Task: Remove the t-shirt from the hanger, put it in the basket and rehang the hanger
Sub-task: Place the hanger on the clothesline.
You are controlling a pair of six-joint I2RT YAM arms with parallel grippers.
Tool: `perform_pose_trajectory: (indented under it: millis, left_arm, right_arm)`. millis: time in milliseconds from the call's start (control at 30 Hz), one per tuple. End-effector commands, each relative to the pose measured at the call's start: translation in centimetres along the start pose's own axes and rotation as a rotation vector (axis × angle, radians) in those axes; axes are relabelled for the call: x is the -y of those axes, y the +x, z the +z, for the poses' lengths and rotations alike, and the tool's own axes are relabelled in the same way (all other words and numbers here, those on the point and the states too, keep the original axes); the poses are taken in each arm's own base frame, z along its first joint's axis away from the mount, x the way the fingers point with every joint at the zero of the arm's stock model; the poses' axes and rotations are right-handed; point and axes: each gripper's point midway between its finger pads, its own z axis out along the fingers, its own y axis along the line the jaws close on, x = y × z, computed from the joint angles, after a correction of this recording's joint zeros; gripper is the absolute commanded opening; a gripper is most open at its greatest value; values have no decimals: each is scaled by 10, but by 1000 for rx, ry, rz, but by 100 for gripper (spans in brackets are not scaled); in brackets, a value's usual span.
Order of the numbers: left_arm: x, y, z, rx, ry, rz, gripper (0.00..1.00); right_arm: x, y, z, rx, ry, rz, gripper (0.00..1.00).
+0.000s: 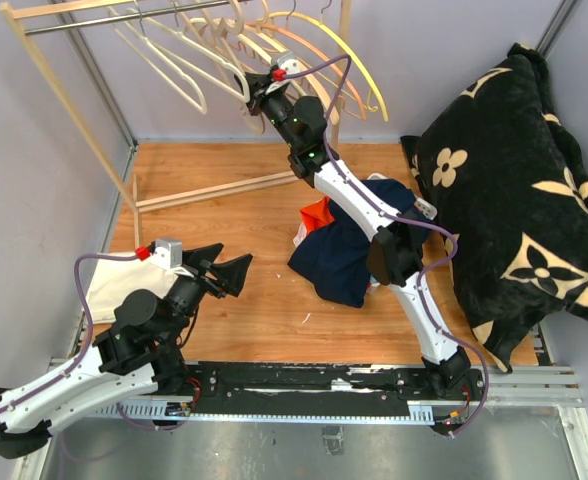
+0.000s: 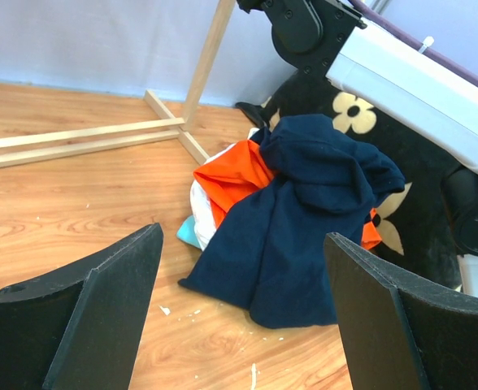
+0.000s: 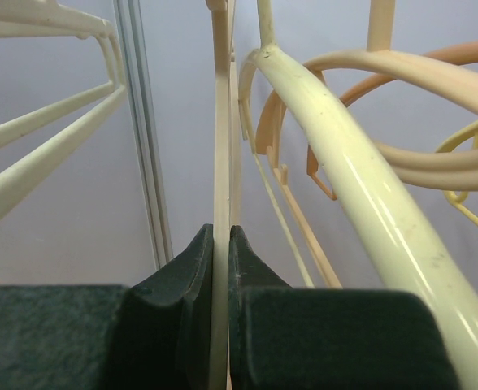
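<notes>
Up at the wooden rack (image 1: pixel 214 189), your right gripper (image 3: pixel 220 244) is clamping a thin cream hanger (image 3: pixel 220 138) between its pads, a grip only the right wrist view is showing clearly. Your left gripper (image 2: pixel 243 244) is hovering spread wide over the table (image 1: pixel 224 240). Its camera is showing the navy t-shirt (image 2: pixel 304 203) lying crumpled over an orange garment (image 2: pixel 235 175), off any hanger.

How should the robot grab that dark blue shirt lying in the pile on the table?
Pinch the bunched-up hump at the top of the dark blue shirt, coming down from above. The cloth stands up in thick folds there, so a tool can close around it. Its lower edge lies flat on the table, harder to pinch. The left tool, open and facing it, looks nearest.
</notes>
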Motion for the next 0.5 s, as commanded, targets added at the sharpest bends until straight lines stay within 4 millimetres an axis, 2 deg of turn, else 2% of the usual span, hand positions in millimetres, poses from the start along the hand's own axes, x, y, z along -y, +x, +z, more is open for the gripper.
perform_pose_trajectory:
  millis: [0, 100, 167, 200, 467]
  left_arm:
    - [2, -10, 1, 30, -3, -9, 85]
    - [2, -9, 1, 29, -1, -11, 85]
    - [2, -9, 1, 28, 1, -12, 85]
    - [3, -9, 1, 29, 1, -12, 85]
    - [6, -9, 1, 27, 14, -23, 85]
  right_arm:
    - [15, -22, 4, 62, 32, 3, 1]
    - [13, -23, 2, 61, 27, 6, 7]
    - [13, -23, 0, 58, 25, 6, 24]
    - [13, -23, 0, 57, 22, 6, 28]
    - [7, -43, -7, 66, 5, 5, 39]
